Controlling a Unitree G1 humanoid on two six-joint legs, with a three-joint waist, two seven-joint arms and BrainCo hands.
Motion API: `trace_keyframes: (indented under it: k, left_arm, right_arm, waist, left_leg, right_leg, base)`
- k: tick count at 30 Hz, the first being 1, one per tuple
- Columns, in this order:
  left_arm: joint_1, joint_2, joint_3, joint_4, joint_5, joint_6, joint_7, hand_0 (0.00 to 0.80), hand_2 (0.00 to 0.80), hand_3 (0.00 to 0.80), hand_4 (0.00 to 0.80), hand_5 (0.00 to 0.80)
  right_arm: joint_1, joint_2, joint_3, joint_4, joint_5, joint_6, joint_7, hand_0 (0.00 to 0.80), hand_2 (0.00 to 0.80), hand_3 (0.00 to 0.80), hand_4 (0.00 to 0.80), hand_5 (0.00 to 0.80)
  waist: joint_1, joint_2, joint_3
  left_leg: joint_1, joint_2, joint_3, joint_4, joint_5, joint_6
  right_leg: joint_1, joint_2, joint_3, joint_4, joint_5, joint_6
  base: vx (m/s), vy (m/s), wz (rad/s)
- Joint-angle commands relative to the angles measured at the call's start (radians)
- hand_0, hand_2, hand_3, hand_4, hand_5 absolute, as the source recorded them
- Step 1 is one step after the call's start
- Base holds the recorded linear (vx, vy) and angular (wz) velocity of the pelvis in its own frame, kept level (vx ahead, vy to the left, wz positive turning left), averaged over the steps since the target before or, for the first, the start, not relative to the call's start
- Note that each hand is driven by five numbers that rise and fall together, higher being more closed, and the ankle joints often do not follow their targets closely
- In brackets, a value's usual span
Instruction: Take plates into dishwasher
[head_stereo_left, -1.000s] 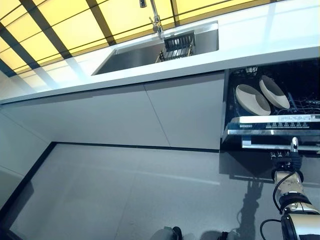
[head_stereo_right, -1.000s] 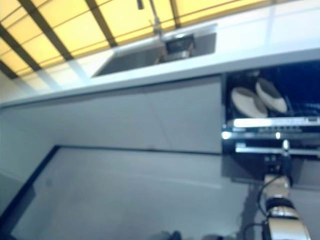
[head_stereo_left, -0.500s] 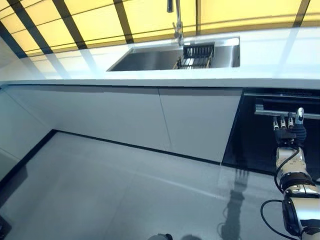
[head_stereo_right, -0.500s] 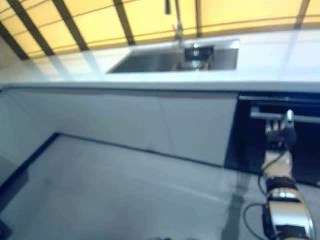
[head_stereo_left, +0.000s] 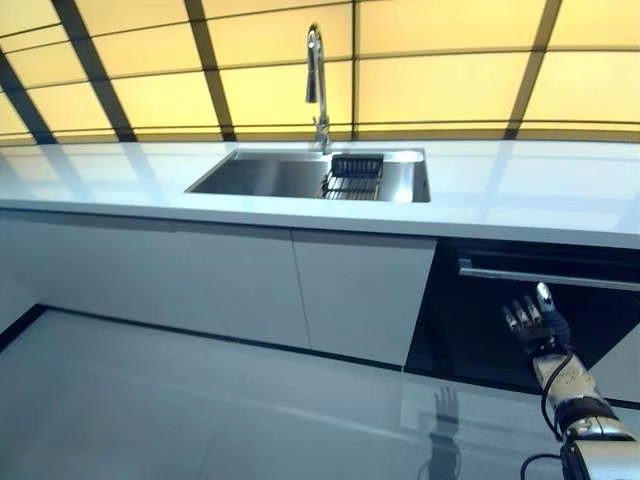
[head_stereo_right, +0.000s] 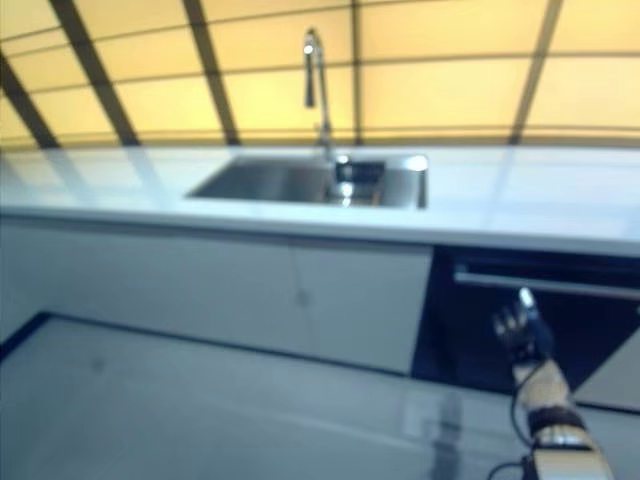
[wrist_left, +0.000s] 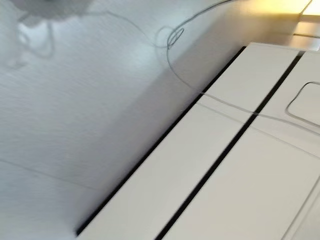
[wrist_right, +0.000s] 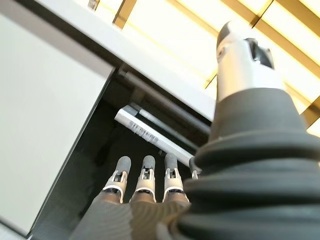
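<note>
The right hand (head_stereo_left: 533, 322) hangs with fingers spread, just under the black dishwasher's silver bar handle (head_stereo_left: 545, 277), below the white counter (head_stereo_left: 520, 200).

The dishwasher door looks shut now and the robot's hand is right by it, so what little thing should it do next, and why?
Probably draw the right hand back from the dishwasher door. The door looks closed under the counter, its handle bar sits above the hand, and the straight fingers hold nothing. No plates show anywhere, so there seems little left to do here.

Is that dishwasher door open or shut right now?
Shut. The dishwasher door stands upright under the counter, no plates showing. The right hand, fingers straight, is just before it, below the handle.
</note>
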Motion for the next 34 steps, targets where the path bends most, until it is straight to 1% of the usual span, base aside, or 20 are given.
trace_keyframes:
  k: [1,3,4,6,9,11,13,14,18,19,20,22,23,25,28,29,31,34]
  left_arm:
    - [-0.019,0.029,-0.027,0.065,0.041,-0.03,0.008,0.0,0.0,0.0,0.0,0.0]
    - [-0.028,0.016,-0.024,0.084,0.051,-0.039,0.002,0.0,0.0,0.0,0.0,0.0]
    - [-0.031,0.01,-0.028,0.089,0.053,-0.039,0.002,0.0,0.0,0.0,0.0,0.0]
    - [-0.031,0.004,-0.03,0.096,0.059,-0.045,0.0,0.0,0.0,0.0,0.0,0.0]
    - [-0.038,-0.015,-0.033,0.117,0.082,-0.042,0.003,0.0,0.0,0.0,0.0,0.0]
    - [-0.047,-0.024,-0.038,0.127,0.099,-0.039,0.007,0.0,0.0,0.0,0.0,0.0]
    - [-0.049,-0.025,-0.038,0.128,0.102,-0.037,0.007,0.0,0.0,0.0,0.0,0.0]
    - [-0.058,-0.033,-0.04,0.138,0.104,-0.028,0.007,0.0,0.0,0.0,0.0,0.0]
    - [-0.067,-0.045,-0.041,0.146,0.106,-0.021,0.006,0.0,0.0,0.0,0.0,0.0]
    - [-0.062,-0.062,-0.037,0.148,0.101,-0.016,-0.004,0.0,0.0,0.0,0.0,0.0]
    - [-0.062,-0.074,-0.039,0.152,0.096,-0.01,-0.011,0.0,0.0,0.0,0.0,0.0]
    - [-0.058,-0.093,-0.038,0.161,0.09,0.005,-0.022,0.0,0.0,0.0,0.0,0.0]
    - [-0.055,-0.101,-0.038,0.165,0.094,0.009,-0.029,0.0,0.0,0.0,0.0,0.0]
    - [-0.048,-0.12,-0.044,0.17,0.121,0.004,-0.021,0.0,0.0,0.0,0.0,0.0]
    - [-0.044,-0.129,-0.057,0.172,0.142,-0.003,-0.017,0.0,0.0,0.0,0.0,0.0]
    - [-0.045,-0.134,-0.071,0.171,0.172,-0.006,-0.029,0.0,0.0,0.0,0.0,0.0]
    - [-0.047,-0.136,-0.089,0.167,0.164,-0.016,-0.023,0.0,0.0,0.0,0.0,0.0]
    - [-0.054,-0.131,-0.089,0.165,0.123,0.023,-0.001,0.0,0.0,0.0,0.0,0.0]
  right_arm:
    - [0.036,0.087,0.027,-0.015,-0.031,-0.005,0.084,0.0,0.0,0.0,0.0,0.0]
    - [0.149,0.163,0.035,-0.015,-0.054,0.005,0.13,0.0,0.0,0.0,0.0,0.0]
    - [0.19,0.189,0.04,-0.002,-0.097,0.002,0.146,0.0,0.0,0.0,0.0,0.0]
    - [0.223,0.212,0.044,0.008,-0.109,0.0,0.162,0.0,0.0,0.0,0.0,0.0]
    - [0.327,0.286,0.065,0.063,-0.129,0.005,0.203,0.0,0.0,0.0,0.0,0.0]
    - [0.36,0.319,0.075,0.091,-0.148,0.004,0.207,0.0,0.0,0.0,0.0,0.0]
    - [0.363,0.323,0.077,0.095,-0.147,0.006,0.207,0.0,0.0,0.0,0.0,0.0]
    - [0.39,0.347,0.089,0.123,-0.164,0.013,0.202,0.0,0.0,0.0,0.0,0.0]
    - [0.415,0.367,0.098,0.161,-0.172,0.031,0.207,0.0,0.0,0.0,0.0,0.0]
    - [0.449,0.396,0.105,0.188,-0.18,0.048,0.207,0.0,0.0,0.0,0.0,0.0]
    - [0.469,0.41,0.106,0.203,-0.159,0.056,0.198,0.0,0.0,0.0,0.0,0.0]
    - [0.491,0.423,0.104,0.228,-0.155,0.073,0.183,0.0,0.0,0.0,0.0,0.0]
    - [0.499,0.429,0.104,0.235,-0.166,0.076,0.151,0.0,0.0,0.0,0.0,0.0]
    - [0.51,0.439,0.107,0.246,-0.166,0.076,0.108,0.0,0.0,0.0,0.0,0.0]
    - [0.518,0.443,0.109,0.256,-0.172,0.071,0.083,0.0,0.0,0.0,0.0,0.0]
    - [0.521,0.444,0.113,0.26,-0.188,0.071,0.071,0.0,0.0,0.0,0.0,0.0]
    - [0.525,0.441,0.117,0.262,-0.224,0.057,0.051,0.0,0.0,0.0,0.0,0.0]
    - [0.526,0.432,0.113,0.27,-0.263,0.046,0.03,0.0,0.0,0.0,0.0,0.0]
  waist:
    - [-0.008,-0.043,-0.057]
    - [-0.024,-0.048,-0.086]
    - [-0.029,-0.05,-0.097]
    - [-0.033,-0.051,-0.105]
    - [-0.05,-0.053,-0.136]
    - [-0.061,-0.053,-0.15]
    - [-0.062,-0.054,-0.152]
    - [-0.074,-0.055,-0.162]
    - [-0.084,-0.056,-0.17]
    - [-0.095,-0.056,-0.175]
    - [-0.101,-0.055,-0.178]
    - [-0.11,-0.055,-0.181]
    - [-0.116,-0.054,-0.183]
    - [-0.121,-0.053,-0.184]
    - [-0.125,-0.053,-0.185]
    - [-0.128,-0.054,-0.186]
    - [-0.134,-0.055,-0.186]
    - [-0.137,-0.057,-0.183]
  left_leg:
    - [0.023,-0.027,0.014,-0.041,-0.015,0.014]
    - [0.049,-0.029,0.015,-0.088,-0.003,0.019]
    - [0.057,-0.028,0.016,-0.105,0.003,0.018]
    - [0.065,-0.029,0.017,-0.118,0.008,0.02]
    - [0.093,-0.029,0.022,-0.179,0.027,0.023]
    - [0.092,-0.03,0.021,-0.192,0.032,0.023]
    - [0.091,-0.03,0.021,-0.192,0.032,0.023]
    - [0.091,-0.031,0.021,-0.192,0.031,0.026]
    - [0.095,-0.03,0.029,-0.192,0.031,0.028]
    - [0.1,-0.027,0.041,-0.192,0.029,0.03]
    - [0.101,-0.027,0.042,-0.192,0.028,0.031]
    - [0.105,-0.027,0.048,-0.192,0.024,0.034]
    - [0.108,-0.027,0.052,-0.192,0.022,0.034]
    - [0.111,-0.027,0.057,-0.192,0.021,0.037]
    - [0.114,-0.028,0.061,-0.192,0.018,0.039]
    - [0.115,-0.028,0.063,-0.192,0.016,0.042]
    - [0.118,-0.029,0.069,-0.192,0.013,0.044]
    - [0.12,-0.029,0.071,-0.192,0.011,0.044]
  right_leg:
    - [0.095,0.012,0.099,-0.234,0.135,0.051]
    - [0.106,0.021,0.118,-0.275,0.16,0.059]
    - [0.11,0.023,0.121,-0.291,0.17,0.063]
    - [0.114,0.025,0.126,-0.304,0.18,0.065]
    - [0.123,0.035,0.139,-0.35,0.208,0.075]
    - [0.12,0.042,0.146,-0.36,0.216,0.076]
    - [0.119,0.043,0.147,-0.36,0.217,0.076]
    - [0.117,0.048,0.158,-0.36,0.218,0.075]
    - [0.119,0.051,0.162,-0.359,0.217,0.074]
    - [0.123,0.054,0.168,-0.359,0.216,0.073]
    - [0.125,0.058,0.175,-0.36,0.215,0.072]
    - [0.127,0.061,0.179,-0.359,0.212,0.071]
    - [0.128,0.062,0.182,-0.358,0.21,0.07]
    - [0.129,0.062,0.188,-0.357,0.209,0.069]
    - [0.131,0.063,0.193,-0.357,0.208,0.071]
    - [0.132,0.064,0.199,-0.358,0.208,0.071]
    - [0.131,0.065,0.207,-0.357,0.209,0.073]
    - [0.13,0.065,0.208,-0.354,0.208,0.074]
  base:
    - [0.056,0.072,-0.05]
    - [0.038,0.065,-0.12]
    - [0.026,0.041,-0.21]
    - [0.018,0.024,-0.18]
    - [0.007,0.035,-0.12]
    - [-0.009,0.026,-0.19]
    - [-0.005,0.018,-0.2]
    - [0.001,0.027,-0.04]
    - [0.007,0.008,-0.01]
    - [0.03,0.035,-0.05]
    - [0.033,0.034,-0.09]
    - [0.022,0.019,-0.12]
    - [0.024,0.022,-0.16]
    - [0.021,0.022,-0.15]
    - [0.014,0.006,-0.12]
    - [0.008,0.002,-0.11]
    - [0.006,0.006,-0.09]
    - [-0.005,0.006,-0.05]
